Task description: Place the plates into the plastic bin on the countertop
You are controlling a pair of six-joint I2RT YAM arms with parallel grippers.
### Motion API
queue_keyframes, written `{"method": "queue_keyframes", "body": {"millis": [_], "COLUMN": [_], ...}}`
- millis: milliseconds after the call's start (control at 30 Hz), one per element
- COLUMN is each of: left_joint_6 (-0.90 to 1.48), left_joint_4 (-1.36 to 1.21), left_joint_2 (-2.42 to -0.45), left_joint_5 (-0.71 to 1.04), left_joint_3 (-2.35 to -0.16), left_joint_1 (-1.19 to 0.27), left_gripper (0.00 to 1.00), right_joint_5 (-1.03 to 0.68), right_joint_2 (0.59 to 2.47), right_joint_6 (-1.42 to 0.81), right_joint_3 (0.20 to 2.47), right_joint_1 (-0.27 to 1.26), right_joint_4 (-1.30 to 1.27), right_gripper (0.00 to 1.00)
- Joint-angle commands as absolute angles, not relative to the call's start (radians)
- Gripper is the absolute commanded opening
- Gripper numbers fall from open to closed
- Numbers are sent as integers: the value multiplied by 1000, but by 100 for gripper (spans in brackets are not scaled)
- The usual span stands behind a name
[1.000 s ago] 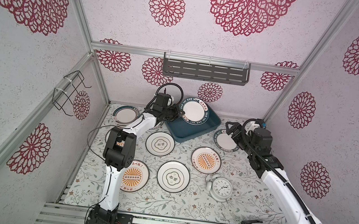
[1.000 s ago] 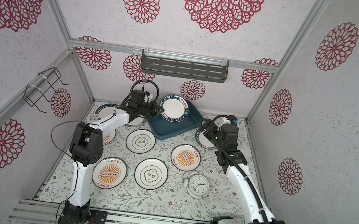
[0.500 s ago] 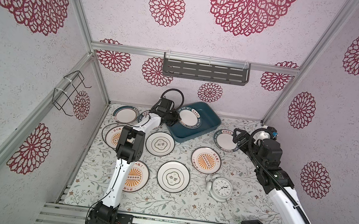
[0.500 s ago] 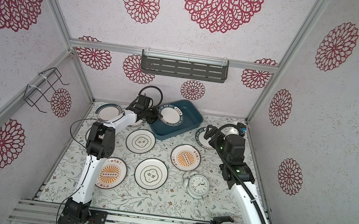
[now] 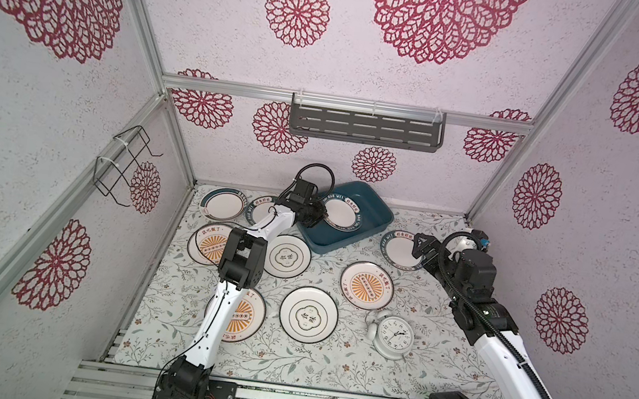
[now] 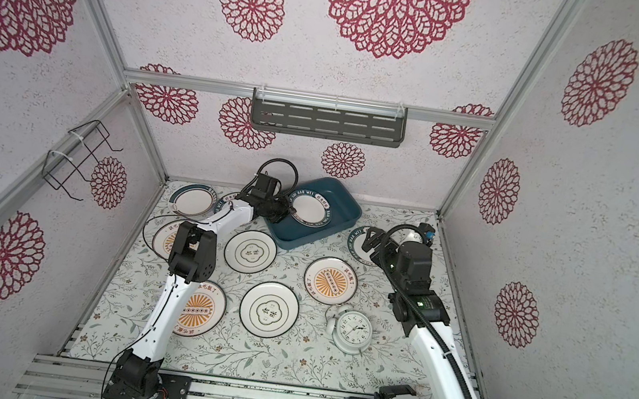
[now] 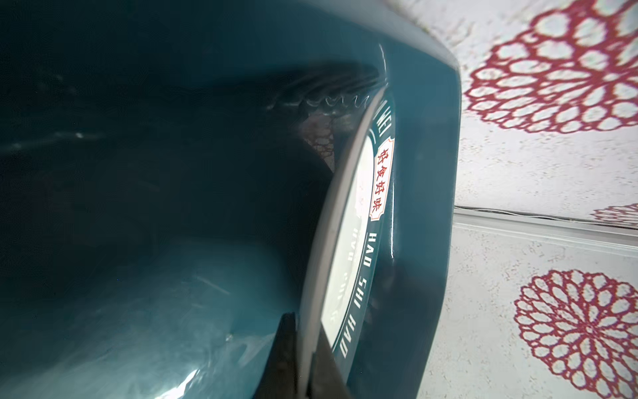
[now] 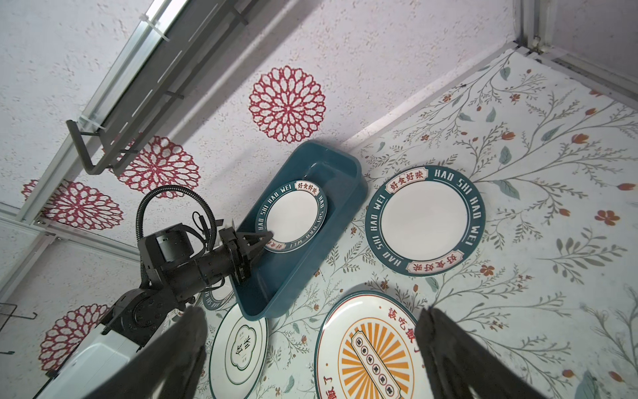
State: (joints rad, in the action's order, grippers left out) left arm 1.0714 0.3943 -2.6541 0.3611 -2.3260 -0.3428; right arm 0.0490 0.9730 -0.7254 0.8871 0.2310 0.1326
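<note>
Tilted plate (image 5: 339,213) and left gripper (image 5: 321,214) pinching its rim fill the middle of the bin (image 5: 380,221), both ends free, clock (image 5: 394,336) stands right of centre on countertop (image 5: 329,363), front strip bare

white alarm clock (image 5: 395,337), grey wall shelf (image 5: 365,127) and wire rack (image 5: 121,166) are visible.

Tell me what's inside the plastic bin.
One teal-rimmed plate, its rim pinched in the left gripper's shut jaws. The plastic bin's floor that shows beside it is bare. The floor right under the plate is covered, so anything there cannot be seen.
</note>
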Motion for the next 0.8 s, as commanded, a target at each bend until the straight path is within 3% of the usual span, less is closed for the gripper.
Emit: {"method": "queue_keyframes", "body": {"millis": [0,267,567,767], "left_joint_6": [1088,1089,1022,958], "left_joint_4": [354,342,420,490], "left_joint_2": [-2661,-2677,-2647,-2609], "left_joint_5": [371,387,330,265], "left_joint_3": [-2356,-2358,-2357,-2347], "left_joint_1": [-345,-351,-351,-357], "left_gripper": [8,26,59,70], "right_joint_5": [77,82,83,84], "right_joint_2": [954,968,972,971], "right_joint_6": [-738,-744,-759,-764], "right_joint_3": [898,899,885,877], "right_joint_1": [233,233,233,233], "right_joint_4": [104,101,93,93], "right_gripper": [99,99,99,99]}}
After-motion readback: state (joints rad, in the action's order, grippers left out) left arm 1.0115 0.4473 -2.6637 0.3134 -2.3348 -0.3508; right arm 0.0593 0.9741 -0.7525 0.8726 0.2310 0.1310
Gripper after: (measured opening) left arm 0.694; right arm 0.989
